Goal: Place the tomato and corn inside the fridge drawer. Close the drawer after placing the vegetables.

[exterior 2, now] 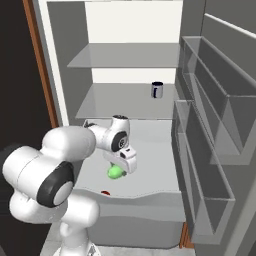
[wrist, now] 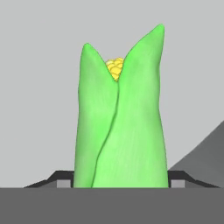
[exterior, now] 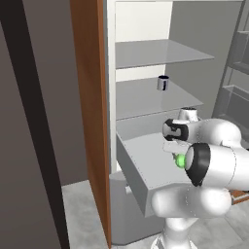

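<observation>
Corn (wrist: 119, 127) clamped in the hand (exterior 2: 121, 167), husk tip pointing away, hanging over the open fridge drawer (exterior 2: 145, 145) toward its front. Tomato (exterior 2: 105, 192) already lies inside, just behind the drawer's front wall.

Risks, as judgement: released from this height, the corn could roll onto the tomato or tip against the front wall; a cob resting on the rim would jam closing.

Fingertips (wrist: 177, 177) barely visible beside the husk. Drawer floor beneath the corn not hidden by the arm.
</observation>
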Available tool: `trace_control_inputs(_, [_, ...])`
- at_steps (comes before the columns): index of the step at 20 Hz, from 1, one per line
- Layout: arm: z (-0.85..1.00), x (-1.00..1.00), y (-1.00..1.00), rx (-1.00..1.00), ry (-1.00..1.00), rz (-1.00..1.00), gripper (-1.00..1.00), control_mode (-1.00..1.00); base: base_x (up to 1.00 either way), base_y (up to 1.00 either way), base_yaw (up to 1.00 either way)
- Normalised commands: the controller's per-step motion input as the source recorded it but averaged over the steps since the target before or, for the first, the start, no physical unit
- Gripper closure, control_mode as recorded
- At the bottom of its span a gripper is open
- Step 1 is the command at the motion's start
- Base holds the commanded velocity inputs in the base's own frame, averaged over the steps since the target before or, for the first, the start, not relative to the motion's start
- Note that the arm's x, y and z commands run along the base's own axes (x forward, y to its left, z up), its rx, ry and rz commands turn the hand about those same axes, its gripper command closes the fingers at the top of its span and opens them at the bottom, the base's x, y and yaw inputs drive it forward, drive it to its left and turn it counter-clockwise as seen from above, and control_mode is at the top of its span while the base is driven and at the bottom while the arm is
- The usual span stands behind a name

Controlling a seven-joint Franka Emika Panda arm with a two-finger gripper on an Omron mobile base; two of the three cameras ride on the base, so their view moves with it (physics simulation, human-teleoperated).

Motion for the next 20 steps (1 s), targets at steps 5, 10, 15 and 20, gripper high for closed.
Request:
trace_control_inputs(5, [-0.45,0.22,0.00,0.00,-0.01,-0.05,1.00,-1.00,0.00,0.00,0.00])
trace_control_inputs(10, [-0.37,0.12,0.00,0.00,0.00,-0.04,1.00,-1.00,0.00,0.00,0.00])
trace_control_inputs(15, [-0.36,0.13,0.00,0.00,0.00,-0.03,1.00,-1.00,0.00,0.00,0.00])
trace_control_inputs(20, [-0.29,0.05,0.00,0.00,0.00,-0.03,-1.00,-1.00,0.00,0.00,0.00])
